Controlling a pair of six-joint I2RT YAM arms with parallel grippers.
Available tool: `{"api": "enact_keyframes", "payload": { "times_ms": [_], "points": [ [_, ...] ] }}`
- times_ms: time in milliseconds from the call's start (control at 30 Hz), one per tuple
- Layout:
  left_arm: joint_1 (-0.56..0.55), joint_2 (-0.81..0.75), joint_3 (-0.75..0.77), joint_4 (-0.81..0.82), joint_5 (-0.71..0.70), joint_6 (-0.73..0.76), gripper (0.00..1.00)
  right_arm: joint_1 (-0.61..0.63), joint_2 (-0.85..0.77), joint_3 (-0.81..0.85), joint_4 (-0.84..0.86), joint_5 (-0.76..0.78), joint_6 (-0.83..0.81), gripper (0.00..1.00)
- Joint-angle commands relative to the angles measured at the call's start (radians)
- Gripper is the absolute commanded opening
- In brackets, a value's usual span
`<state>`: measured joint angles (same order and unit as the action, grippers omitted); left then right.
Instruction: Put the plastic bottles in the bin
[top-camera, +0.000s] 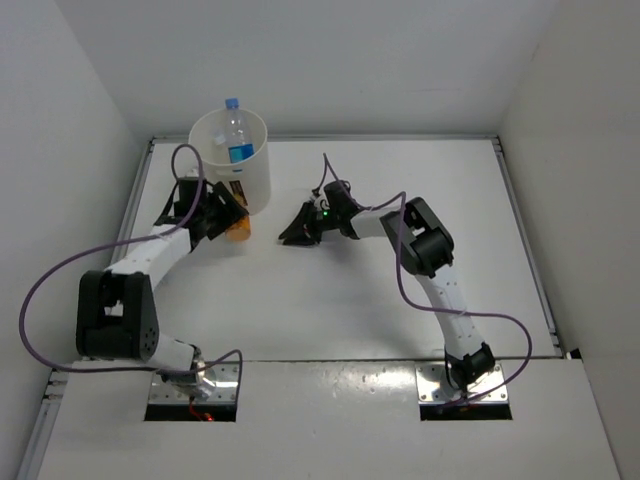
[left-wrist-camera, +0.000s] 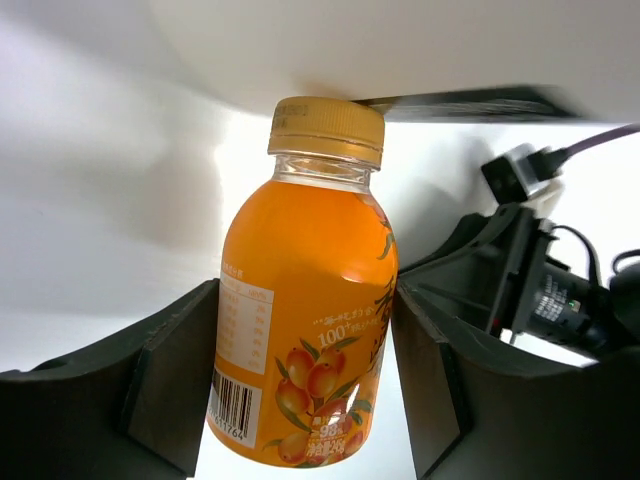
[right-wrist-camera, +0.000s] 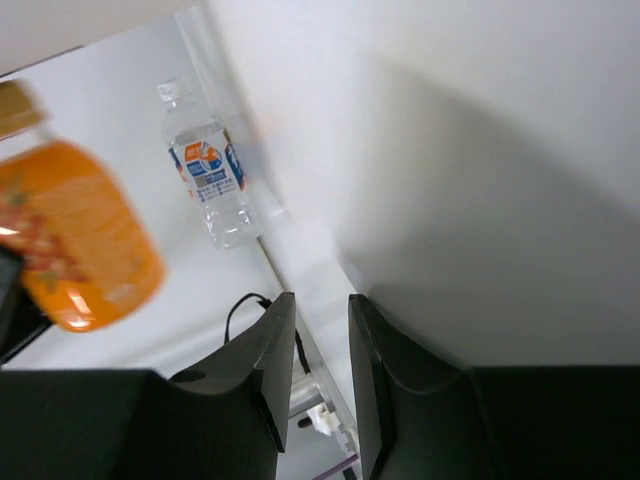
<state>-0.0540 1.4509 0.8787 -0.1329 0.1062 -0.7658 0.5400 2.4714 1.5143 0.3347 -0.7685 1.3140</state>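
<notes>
Found the left jaws clamped on the sides of the orange bottle (left-wrist-camera: 305, 300), spread about as wide as its body, holding it cap-up and slightly tilted. Located that bottle just beside the bin (top-camera: 255, 185), on the side facing the near edge of the bench (top-camera: 350, 300), with its cap up against the pale bin wall in the left wrist view. Could not tell whether cap and wall touched. Could not tell whether the bottle rested on the bench or hung above it.

Noted the bin standing upright near the far-left corner. Saw the blue-capped bottle (top-camera: 236, 135) standing inside it, cap poking above the rim.

Found the right jaws near the middle of the bench, drawn almost together with only a slim gap, gripping nothing, apart from the bin on its right-edge side.

Spotted a clear bottle (right-wrist-camera: 212, 175) with a blue-and-orange label and a pale cap in the right wrist view, lying on the bench along a raised edge rail. Could not find it in the top view, so could not name the edge.

Around the bin: the left arm (top-camera: 150, 255) reaching in from the near-left, and a loop of purple cable (top-camera: 178, 155) close by the bin's left side.

Counted three bottles, one bin, two arms.
</notes>
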Motion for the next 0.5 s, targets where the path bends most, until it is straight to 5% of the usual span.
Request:
{"api": "enact_keyframes", "payload": {
  "times_ms": [0, 267, 467],
  "points": [
    [-0.016, -0.113, 0.045, -0.045, -0.101, 0.146, 0.00, -0.037, -0.034, -0.063, -0.127, 0.012, 0.010, 0.29],
    [-0.107, -0.136, 0.143, -0.143, -0.092, 0.303, 0.00, -0.064, -0.055, -0.098, -0.207, 0.031, -0.024, 0.29],
    [-0.208, -0.118, 0.250, -0.200, -0.233, 0.355, 0.00, -0.074, -0.075, -0.129, -0.227, 0.021, -0.053, 0.29]
  ]
}}
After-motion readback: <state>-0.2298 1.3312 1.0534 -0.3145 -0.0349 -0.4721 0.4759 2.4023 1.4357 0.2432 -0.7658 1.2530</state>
